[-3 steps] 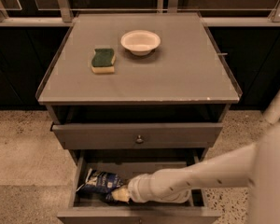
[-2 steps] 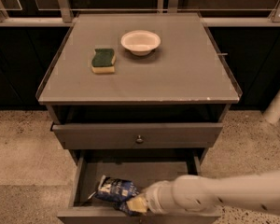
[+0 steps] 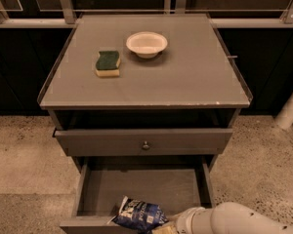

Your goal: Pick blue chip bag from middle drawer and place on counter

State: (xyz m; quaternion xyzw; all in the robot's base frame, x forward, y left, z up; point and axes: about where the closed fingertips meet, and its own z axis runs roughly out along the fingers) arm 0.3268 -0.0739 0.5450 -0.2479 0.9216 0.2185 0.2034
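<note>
The blue chip bag [image 3: 139, 214] is tilted over the front edge of the open middle drawer [image 3: 141, 186]. It looks raised off the drawer floor. My gripper [image 3: 162, 228] is at the bag's right lower corner, at the bottom edge of the view, and appears shut on the bag. Its white arm [image 3: 234, 221] comes in from the lower right. The counter [image 3: 185, 77] is the grey top of the cabinet above.
A green-and-yellow sponge [image 3: 108, 63] and a white bowl [image 3: 146, 44] sit on the far half of the counter. The upper drawer front with a round knob [image 3: 145, 145] juts out slightly over the middle drawer. A white post [image 3: 290, 108] stands at the right.
The bag has moved with the gripper from the left of the drawer floor toward the drawer's front edge and up. The arm has drawn back toward the lower right.
</note>
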